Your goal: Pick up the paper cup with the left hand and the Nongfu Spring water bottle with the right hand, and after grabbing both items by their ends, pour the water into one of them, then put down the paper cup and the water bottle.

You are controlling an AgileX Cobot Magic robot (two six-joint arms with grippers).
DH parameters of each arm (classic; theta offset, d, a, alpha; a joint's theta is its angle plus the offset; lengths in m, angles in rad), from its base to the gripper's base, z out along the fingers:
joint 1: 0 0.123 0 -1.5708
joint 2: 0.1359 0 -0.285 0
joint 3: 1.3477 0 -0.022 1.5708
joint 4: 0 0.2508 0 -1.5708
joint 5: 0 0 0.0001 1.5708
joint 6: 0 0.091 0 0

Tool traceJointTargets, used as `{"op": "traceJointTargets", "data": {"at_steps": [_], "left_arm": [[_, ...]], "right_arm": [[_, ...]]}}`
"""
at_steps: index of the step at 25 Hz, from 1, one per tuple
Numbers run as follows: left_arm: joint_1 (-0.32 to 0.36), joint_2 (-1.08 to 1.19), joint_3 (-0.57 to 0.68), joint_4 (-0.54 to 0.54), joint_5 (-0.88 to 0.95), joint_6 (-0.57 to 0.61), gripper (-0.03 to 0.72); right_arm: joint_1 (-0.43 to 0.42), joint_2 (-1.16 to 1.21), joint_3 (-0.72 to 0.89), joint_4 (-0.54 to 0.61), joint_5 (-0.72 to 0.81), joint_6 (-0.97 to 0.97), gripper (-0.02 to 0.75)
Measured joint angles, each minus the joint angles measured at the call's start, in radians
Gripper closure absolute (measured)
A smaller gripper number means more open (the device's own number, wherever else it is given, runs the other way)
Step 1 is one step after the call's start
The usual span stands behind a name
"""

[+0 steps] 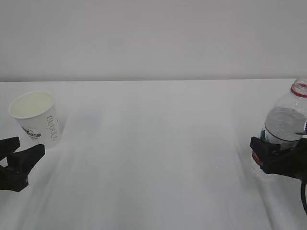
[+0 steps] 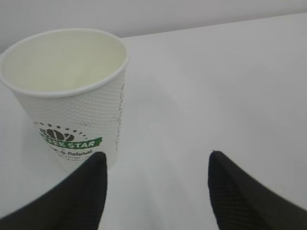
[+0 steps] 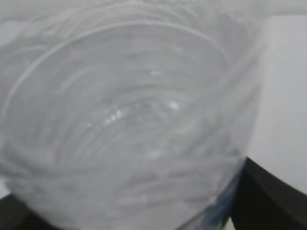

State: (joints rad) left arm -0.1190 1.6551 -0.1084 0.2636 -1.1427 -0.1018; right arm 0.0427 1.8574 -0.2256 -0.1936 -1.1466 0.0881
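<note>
The white paper cup [image 1: 36, 120] with a green logo stands upright at the far left; in the left wrist view the paper cup [image 2: 72, 96] is ahead and to the left of the jaws. My left gripper [image 1: 31, 143] [image 2: 156, 158] is open just in front of it, with nothing between its fingers. The clear Nongfu Spring water bottle [image 1: 288, 115] stands at the far right, uncapped, with a red neck ring and water [image 1: 285, 125] inside. My right gripper [image 1: 278, 143] is open around its lower part; the bottle [image 3: 134, 120] fills that wrist view between the black fingers [image 3: 271, 191].
The white table [image 1: 153, 158] runs between cup and bottle, with a plain pale wall behind it. The bottle stands close to the right edge of the exterior view and the cup close to the left edge.
</note>
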Motion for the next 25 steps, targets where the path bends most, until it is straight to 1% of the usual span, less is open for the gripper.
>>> {"op": "traceJointTargets", "data": {"at_steps": [7,17,25], "left_arm": [[0.0,0.0,0.0,0.0,0.0,0.0,0.203],[0.0,0.0,0.0,0.0,0.0,0.0,0.203],[0.0,0.0,0.0,0.0,0.0,0.0,0.203]], "right_arm": [[0.0,0.0,-0.033,-0.001,0.0,0.0,0.094],[0.0,0.004,-0.039,-0.005,0.0,0.002,0.099],[0.0,0.005,-0.039,-0.007,0.0,0.002,0.196]]}}
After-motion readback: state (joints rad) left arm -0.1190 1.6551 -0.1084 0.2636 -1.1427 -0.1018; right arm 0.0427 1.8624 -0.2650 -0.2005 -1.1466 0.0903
